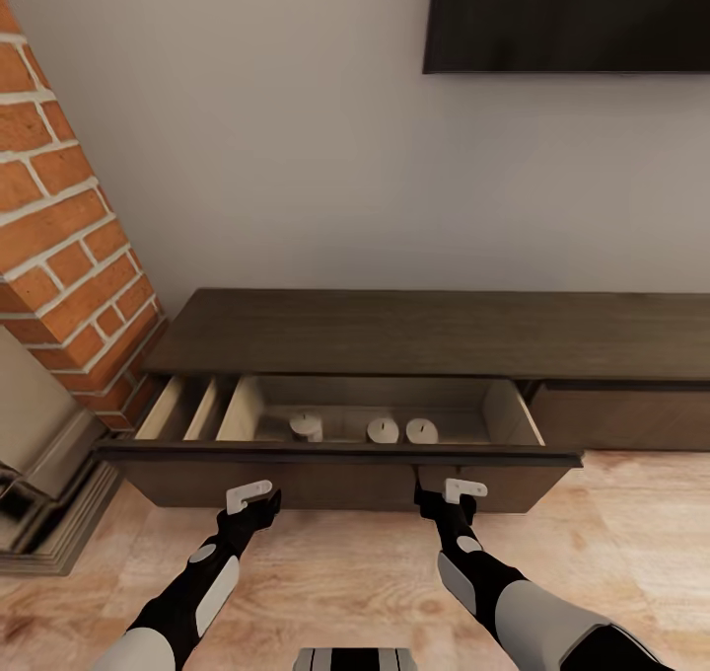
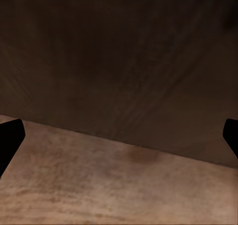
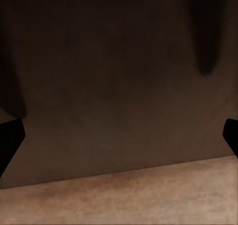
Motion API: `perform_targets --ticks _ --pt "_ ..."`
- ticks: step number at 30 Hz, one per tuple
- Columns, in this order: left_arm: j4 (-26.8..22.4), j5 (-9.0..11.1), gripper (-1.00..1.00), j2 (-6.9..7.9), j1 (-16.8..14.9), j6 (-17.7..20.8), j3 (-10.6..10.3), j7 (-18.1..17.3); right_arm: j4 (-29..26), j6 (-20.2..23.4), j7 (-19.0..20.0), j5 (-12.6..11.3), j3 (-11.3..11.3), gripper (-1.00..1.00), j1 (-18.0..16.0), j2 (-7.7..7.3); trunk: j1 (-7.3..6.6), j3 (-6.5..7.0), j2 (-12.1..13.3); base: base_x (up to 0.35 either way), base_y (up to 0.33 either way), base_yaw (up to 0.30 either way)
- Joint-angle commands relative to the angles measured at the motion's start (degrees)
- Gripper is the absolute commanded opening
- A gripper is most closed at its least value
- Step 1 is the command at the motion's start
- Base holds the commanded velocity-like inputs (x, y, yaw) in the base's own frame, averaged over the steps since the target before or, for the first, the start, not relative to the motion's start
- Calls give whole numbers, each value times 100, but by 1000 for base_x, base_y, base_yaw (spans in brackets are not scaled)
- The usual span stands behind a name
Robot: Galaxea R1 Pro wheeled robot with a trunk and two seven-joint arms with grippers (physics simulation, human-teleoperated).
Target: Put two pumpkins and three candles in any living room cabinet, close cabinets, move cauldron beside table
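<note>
Since the long, low dark-brown wood cabinet stands against the wall with its wide handle-less drawer pulled out, I judge my job now is to push that drawer shut. Three small squat pale candles sit upright on its pale beige floor, one a little apart from the other two, which stand just beside each other. My left hand and right hand hover low at the dark drawer front, near it; whether they touch it I cannot tell. In each wrist view my fingertips sit at the far edges, so both hands are spread wide with nothing between them. The drawer front looks stiff, flat and smooth, with no handle to hook, so I would press flat on the panel with both hands, evenly, to keep it from skewing. The candles look light and could tip if I shove hard. I see no brand, label or writing anywhere.
</note>
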Motion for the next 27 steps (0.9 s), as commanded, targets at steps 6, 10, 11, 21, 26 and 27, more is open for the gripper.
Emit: perform_targets --ticks 6,10,11,21,26,27 --pt "0 0 100 0 0 -4 0 0 -4 -3 2 18 -2 100 -3 0 0 0 0 235 0 0" --pt "0 -5 100 0 0 -5 1 0 -4 -3 2 18 -2 100 -3 0 0 0 0 218 0 0" --pt "0 -5 100 0 0 -7 0 0 -4 -3 2 18 -2 100 -3 0 0 0 0 190 0 0" --pt "0 -8 100 2 0 -1 1 0 -4 -3 2 21 -2 100 -3 2 0 0 0 138 0 0" --pt "0 -8 100 1 0 -1 0 0 -4 -3 2 25 -2 100 -3 5 0 0 0 155 0 0" --pt "0 -8 100 2 0 -1 0 0 -4 -3 2 26 -2 100 -3 6 0 0 0 156 0 0"
